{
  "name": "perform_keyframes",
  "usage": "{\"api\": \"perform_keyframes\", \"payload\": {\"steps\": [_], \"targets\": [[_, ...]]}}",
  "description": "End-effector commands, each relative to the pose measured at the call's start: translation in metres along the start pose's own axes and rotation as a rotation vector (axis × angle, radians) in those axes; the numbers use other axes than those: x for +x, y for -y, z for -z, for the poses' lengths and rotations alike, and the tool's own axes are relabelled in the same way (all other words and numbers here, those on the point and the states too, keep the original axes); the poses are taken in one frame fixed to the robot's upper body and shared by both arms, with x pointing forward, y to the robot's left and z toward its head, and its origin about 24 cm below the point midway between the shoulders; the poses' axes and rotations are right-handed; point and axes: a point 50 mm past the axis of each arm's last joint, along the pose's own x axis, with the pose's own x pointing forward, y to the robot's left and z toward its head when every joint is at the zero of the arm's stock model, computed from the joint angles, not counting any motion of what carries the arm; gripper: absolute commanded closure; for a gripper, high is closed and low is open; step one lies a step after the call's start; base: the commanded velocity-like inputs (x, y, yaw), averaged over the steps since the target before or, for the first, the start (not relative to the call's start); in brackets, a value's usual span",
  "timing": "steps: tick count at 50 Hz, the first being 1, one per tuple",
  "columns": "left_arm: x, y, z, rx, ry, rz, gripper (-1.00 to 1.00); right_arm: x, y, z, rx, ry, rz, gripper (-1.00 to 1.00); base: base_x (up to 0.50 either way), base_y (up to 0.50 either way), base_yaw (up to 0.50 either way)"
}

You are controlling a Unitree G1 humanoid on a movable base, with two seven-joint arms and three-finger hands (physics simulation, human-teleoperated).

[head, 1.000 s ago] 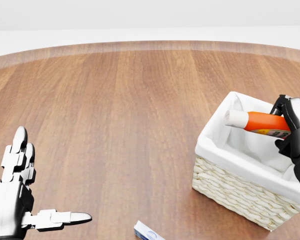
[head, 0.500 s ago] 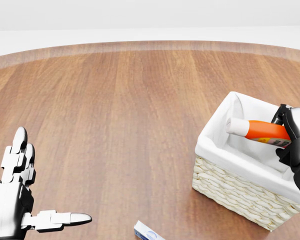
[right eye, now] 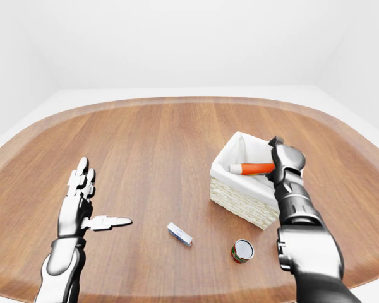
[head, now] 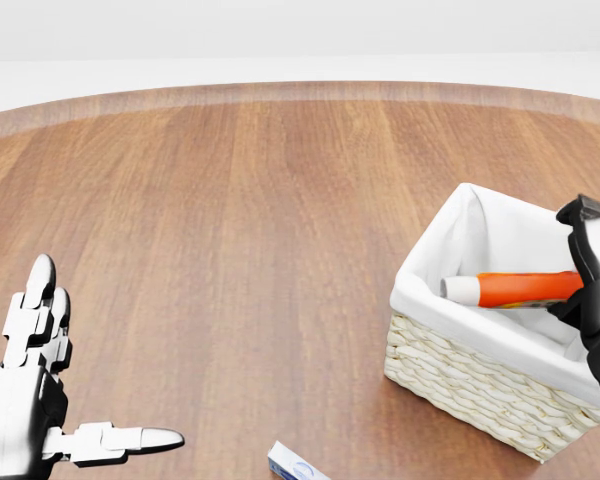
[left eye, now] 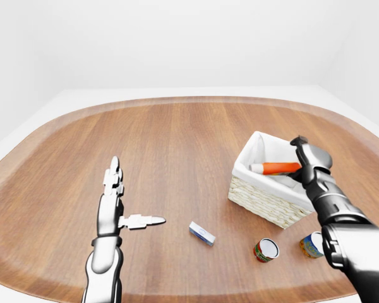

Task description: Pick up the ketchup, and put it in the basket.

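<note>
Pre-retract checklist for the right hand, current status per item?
1. Ketchup inside the basket: ok, lying sideways within the liner.
2. Right hand released from the bottle: cannot tell, fingers sit at its end.
3. Bottle resting on the basket floor: cannot tell.
4. Basket upright on the table: ok.
5. Left hand open, away from the basket: ok.
6. Small box and cans outside the basket: ok.

A broad wooden counter (left eye: 177,145) with rounded corners and lengthwise grain fills the views. Plain white walls (left eye: 177,44) rise at 12 o'clock, evenly lit, over pale floor (left eye: 25,126).
</note>
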Motion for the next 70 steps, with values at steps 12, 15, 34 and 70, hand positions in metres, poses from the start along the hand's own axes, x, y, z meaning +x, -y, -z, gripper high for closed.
{"api": "perform_keyframes", "payload": {"steps": [12, 15, 34, 70], "targets": [[-0.001, 0.0, -0.001, 0.001, 0.002, 0.002, -1.0, 0.002, 0.007, -0.002, 0.0, 0.01, 0.048, -1.0, 0.0, 0.0, 0.0], [-0.001, 0.0, 0.0, 0.001, 0.0, 0.003, -1.0, 0.002, 0.007, -0.002, 0.0, 0.011, 0.048, -1.0, 0.0, 0.0, 0.0], [-0.001, 0.001, 0.0, 0.001, -0.003, 0.007, -1.0, 0.008, 0.031, -0.003, 0.018, 0.027, 0.107, -1.0, 0.0, 0.0, 0.0], [-0.004, 0.003, -0.001, 0.0, -0.002, 0.014, -1.0, -0.187, 0.207, -0.06, -0.124, 0.549, 0.537, -1.0, 0.0, 0.0, 0.0]]}}
